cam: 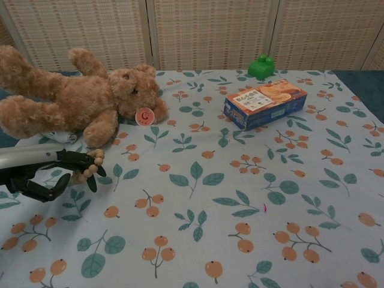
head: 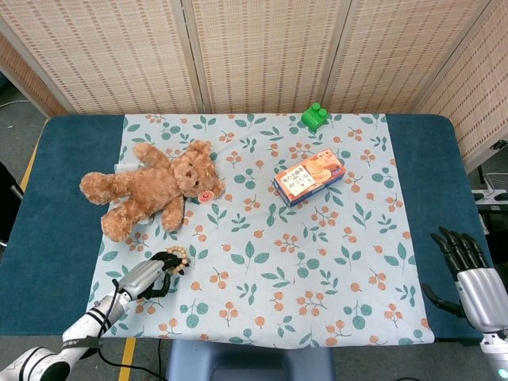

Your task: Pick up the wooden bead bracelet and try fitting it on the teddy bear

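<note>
The table (head: pixel 48 198) is dark blue, and over most of it lies a pale cloth (head: pixel 317 254) printed with leaves and orange berries. On the cloth's left part a brown bear (head: pixel 151 189) lies on its side, head toward the middle of the table, limbs spread, one paw reaching down toward the near edge. Right of the bear, well apart from it, sits a box (head: pixel 309 177) with an orange and blue print, and beyond that, near the far edge, a green block (head: pixel 315 117). The left hand (head: pixel 147 278) hovers low over the cloth in front of the bear, its fingers curled around the bracelet (cam: pixel 90 168), whose wooden beads hang in a loop off the fingertips just beside the bear's lower paw. The right hand (head: pixel 464 266) hovers high over the table's bare right margin, fingers spread and holding nothing.
</note>
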`<action>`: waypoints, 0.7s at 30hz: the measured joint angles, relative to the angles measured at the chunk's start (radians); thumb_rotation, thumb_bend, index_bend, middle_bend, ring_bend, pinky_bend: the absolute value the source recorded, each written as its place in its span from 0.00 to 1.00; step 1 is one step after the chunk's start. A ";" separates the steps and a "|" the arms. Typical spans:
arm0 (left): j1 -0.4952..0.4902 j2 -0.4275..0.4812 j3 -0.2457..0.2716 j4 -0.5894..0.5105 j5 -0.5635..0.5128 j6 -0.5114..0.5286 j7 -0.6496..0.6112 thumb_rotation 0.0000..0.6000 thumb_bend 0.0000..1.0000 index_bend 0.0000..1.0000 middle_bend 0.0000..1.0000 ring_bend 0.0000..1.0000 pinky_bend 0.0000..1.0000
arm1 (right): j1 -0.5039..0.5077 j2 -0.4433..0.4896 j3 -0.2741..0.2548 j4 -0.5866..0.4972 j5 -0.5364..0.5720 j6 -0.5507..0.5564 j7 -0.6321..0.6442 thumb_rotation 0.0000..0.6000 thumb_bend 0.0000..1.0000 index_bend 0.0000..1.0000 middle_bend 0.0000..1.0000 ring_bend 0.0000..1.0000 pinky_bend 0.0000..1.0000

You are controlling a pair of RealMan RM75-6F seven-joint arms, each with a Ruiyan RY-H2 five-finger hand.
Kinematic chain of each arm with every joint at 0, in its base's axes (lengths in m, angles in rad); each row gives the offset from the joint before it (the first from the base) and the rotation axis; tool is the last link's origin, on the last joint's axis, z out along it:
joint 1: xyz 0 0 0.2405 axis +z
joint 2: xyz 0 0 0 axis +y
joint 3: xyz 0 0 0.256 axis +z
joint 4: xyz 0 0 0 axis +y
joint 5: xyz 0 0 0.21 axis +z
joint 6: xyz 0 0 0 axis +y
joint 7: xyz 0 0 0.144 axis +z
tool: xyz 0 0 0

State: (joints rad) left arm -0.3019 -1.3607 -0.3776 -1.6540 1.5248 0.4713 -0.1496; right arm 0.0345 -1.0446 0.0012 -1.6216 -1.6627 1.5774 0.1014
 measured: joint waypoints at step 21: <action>-0.097 -0.005 0.186 0.047 0.025 0.287 -0.024 1.00 0.63 0.13 0.17 0.12 0.07 | -0.001 0.003 -0.001 -0.006 0.004 -0.003 -0.006 0.91 0.24 0.00 0.00 0.00 0.00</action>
State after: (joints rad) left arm -0.3987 -1.3659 -0.1919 -1.6074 1.5498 0.7581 -0.1740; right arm 0.0334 -1.0412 0.0005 -1.6277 -1.6589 1.5745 0.0958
